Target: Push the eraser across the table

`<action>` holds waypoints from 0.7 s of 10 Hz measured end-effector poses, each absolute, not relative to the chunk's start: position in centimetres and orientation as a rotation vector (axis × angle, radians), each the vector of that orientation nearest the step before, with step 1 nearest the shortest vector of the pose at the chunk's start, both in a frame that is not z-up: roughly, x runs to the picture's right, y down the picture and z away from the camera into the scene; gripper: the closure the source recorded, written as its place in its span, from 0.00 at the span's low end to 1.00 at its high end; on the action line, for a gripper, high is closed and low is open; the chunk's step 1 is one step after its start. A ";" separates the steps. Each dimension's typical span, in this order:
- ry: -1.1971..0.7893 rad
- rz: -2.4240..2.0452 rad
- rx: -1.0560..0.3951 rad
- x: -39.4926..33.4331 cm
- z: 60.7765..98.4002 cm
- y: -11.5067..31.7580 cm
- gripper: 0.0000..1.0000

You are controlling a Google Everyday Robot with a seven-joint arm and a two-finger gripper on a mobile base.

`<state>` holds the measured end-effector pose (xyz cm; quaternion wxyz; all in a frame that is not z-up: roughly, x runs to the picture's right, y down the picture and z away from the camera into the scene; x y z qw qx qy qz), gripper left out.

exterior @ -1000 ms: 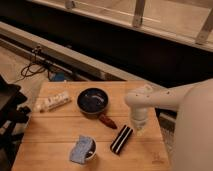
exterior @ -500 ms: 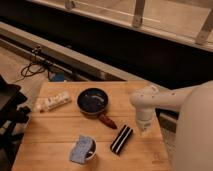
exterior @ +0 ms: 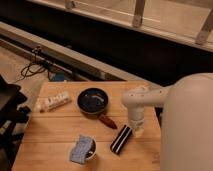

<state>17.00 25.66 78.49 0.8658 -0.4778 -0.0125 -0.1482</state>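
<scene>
The eraser [exterior: 121, 139], a small black block with pale lengthwise stripes, lies at an angle on the light wooden table [exterior: 50, 135], right of centre and near the front. My gripper [exterior: 137, 131] hangs from the white arm at the table's right side. It is just right of the eraser's far end, at or very near it. I cannot tell if it touches the eraser.
A dark pan [exterior: 92, 100] with a reddish handle [exterior: 108, 121] sits mid-table, just behind the eraser. A blue-grey sponge [exterior: 81, 149] lies at the front. A white-and-tan packet [exterior: 51, 102] lies at the left edge. Cables [exterior: 35, 65] lie on the floor behind.
My gripper has moved down a little, still beside the eraser's far end. The eraser has not visibly moved.
</scene>
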 end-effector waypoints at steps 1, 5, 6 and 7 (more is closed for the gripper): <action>-0.041 -0.316 -1.014 16.8 78.9 26.0 0.98; -0.101 -0.359 -1.026 15.2 79.1 26.4 0.98; -0.123 -0.384 -1.013 14.0 78.6 26.2 0.98; -0.146 -0.413 -0.999 12.7 78.1 26.0 0.98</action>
